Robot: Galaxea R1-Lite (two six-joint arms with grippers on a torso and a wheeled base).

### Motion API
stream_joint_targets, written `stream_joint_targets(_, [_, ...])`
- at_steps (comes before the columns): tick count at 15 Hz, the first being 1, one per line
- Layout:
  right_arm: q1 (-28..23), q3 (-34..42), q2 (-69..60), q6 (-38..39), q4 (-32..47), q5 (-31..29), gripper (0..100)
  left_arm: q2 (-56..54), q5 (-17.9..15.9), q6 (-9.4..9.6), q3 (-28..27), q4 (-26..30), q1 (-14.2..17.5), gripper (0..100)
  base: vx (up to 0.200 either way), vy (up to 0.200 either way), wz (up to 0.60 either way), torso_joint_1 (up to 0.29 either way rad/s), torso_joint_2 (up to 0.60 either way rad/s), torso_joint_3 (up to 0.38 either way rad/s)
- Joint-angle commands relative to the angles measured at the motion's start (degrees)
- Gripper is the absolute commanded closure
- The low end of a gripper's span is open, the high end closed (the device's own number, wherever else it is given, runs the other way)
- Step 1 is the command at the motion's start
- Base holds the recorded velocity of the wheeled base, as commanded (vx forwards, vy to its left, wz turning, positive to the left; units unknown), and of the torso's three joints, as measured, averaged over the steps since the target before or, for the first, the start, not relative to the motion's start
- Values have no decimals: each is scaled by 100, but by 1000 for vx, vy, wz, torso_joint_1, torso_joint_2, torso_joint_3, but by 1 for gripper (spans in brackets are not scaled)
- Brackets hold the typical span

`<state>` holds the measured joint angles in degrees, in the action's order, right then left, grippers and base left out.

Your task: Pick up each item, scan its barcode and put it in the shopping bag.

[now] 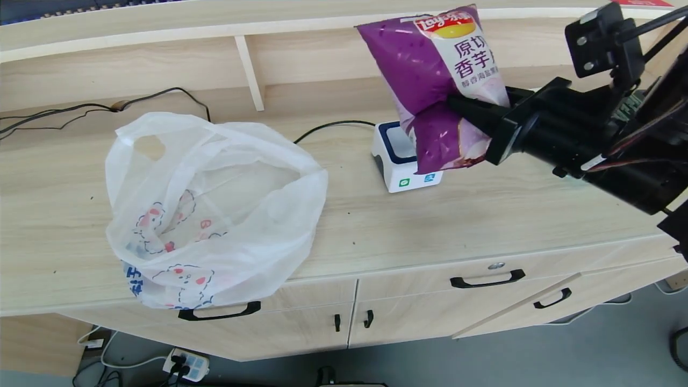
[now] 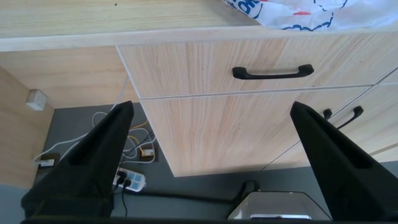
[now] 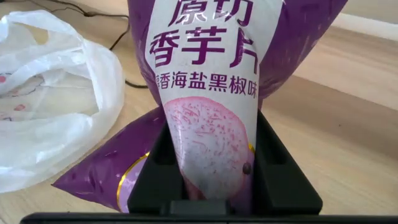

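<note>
Chip bag: the purple chip bag [image 1: 424, 70] is up in the air, held over the white scanner [image 1: 398, 161]. Its bottom end hangs right in front of the scanner.
Right claw: the right claw [image 1: 467, 115] is squeezed tight on the chip bag, a bit below its middle, one finger on each side.
Long way: the chip bag stands tall and leans a little. The claw holds it across its short way.
Which way next: the shopping bag [image 1: 215, 204] sits to the claw's left, well apart, with its mouth open to the top.
Nearer arm: the right arm already has the chip bag, so I think it should carry it over.
Left claw: the left claw [image 2: 211, 109] is wide open and holds nothing. It hangs low in front of the drawers [image 2: 249, 106].
Surface: a light wood surface [image 1: 430, 215] with black cables at the back.
Room: a grey floor with a power strip [image 1: 185, 364].
</note>
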<state>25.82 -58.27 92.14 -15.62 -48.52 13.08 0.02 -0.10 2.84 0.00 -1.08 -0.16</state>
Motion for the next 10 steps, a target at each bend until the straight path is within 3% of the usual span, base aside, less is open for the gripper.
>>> stream_joint_targets(1, [37,-97,472,-38,-26,-34,100,-2,1,-3,0,-6,7,0,0,0,0,0,0,0])
stream_joint_targets(10, [-411,-712,832,32,-26,-16,100,-2,1,-3,0,-15,7,0,0,0,0,0,0,0])
